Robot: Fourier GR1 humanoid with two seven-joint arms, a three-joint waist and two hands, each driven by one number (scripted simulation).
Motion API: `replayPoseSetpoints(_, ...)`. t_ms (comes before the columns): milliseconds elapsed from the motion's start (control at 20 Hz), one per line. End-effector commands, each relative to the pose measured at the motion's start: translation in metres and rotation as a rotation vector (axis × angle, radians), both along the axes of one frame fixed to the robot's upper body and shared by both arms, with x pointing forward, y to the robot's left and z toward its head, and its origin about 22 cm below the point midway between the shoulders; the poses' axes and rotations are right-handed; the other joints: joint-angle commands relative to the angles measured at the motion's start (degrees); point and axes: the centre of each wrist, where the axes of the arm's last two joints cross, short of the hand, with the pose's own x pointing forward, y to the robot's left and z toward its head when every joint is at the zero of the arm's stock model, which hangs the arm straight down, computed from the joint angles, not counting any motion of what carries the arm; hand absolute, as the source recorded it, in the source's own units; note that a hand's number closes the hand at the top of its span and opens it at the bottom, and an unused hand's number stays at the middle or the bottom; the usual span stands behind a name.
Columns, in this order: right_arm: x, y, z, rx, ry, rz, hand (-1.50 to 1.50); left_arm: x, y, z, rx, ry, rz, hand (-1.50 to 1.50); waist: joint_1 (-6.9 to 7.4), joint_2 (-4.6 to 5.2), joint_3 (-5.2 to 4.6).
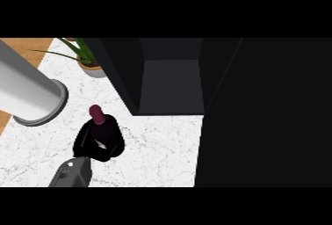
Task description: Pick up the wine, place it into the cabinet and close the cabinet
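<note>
My left hand (99,141) was clenched round the wine bottle (96,115). Fingers wrapped the body and hid most of it; only the maroon neck stuck out above the hand. Grey forearm (71,173) came in from the lower edge, left side of the view.

The bottle was over the white marble counter (159,149), near the cabinet (172,83) and to the left of its front corner, outside it. Couldn't tell if its base was touching the counter or lifted.

The cabinet was open, with a dark grey interior showing. A wide dark panel (266,114) covered the right side of the view.

A large pale cylinder (26,88) stood to the bottle's upper left, apart from it. A potted plant (89,59) sat at the back, just beside the cabinet's left wall.
</note>
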Motion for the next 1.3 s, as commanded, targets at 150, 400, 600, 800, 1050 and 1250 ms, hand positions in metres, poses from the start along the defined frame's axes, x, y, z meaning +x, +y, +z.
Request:
replayPoseSetpoints(150,-0.03,-0.009,0.015,0.059,-0.052,0.018,-1.5,-0.043,0.011,-0.002,-0.081,-0.162,0.272,1.5,0.88,-0.28,0.11)
replayPoseSetpoints(400,-0.044,-0.02,0.029,0.041,-0.064,0.031,-1.5,-0.033,0.004,0.034,-0.082,-0.178,0.209,1.5,0.54,-0.05,0.09)
replayPoseSetpoints(600,-0.027,-0.004,0.02,0.073,-0.064,0.023,-1.5,-0.03,-0.039,0.066,-0.114,-0.167,0.151,1.5,0.67,-0.03,0.0)
replayPoseSetpoints(800,-0.04,-0.011,0.025,0.06,-0.067,0.037,-1.5,-0.039,-0.067,0.096,-0.088,-0.196,0.155,1.5,0.16,-0.1,0.02)
replayPoseSetpoints(1050,-0.035,-0.015,0.028,0.031,-0.06,0.038,-1.5,-0.036,-0.105,0.138,-0.068,-0.202,0.127,1.5,-0.05,0.2,0.0)
replayPoseSetpoints(1250,-0.032,-0.014,0.021,0.057,-0.064,0.036,-1.5,-0.011,-0.121,0.157,-0.078,-0.187,0.15,1.5,-0.53,0.34,0.0)
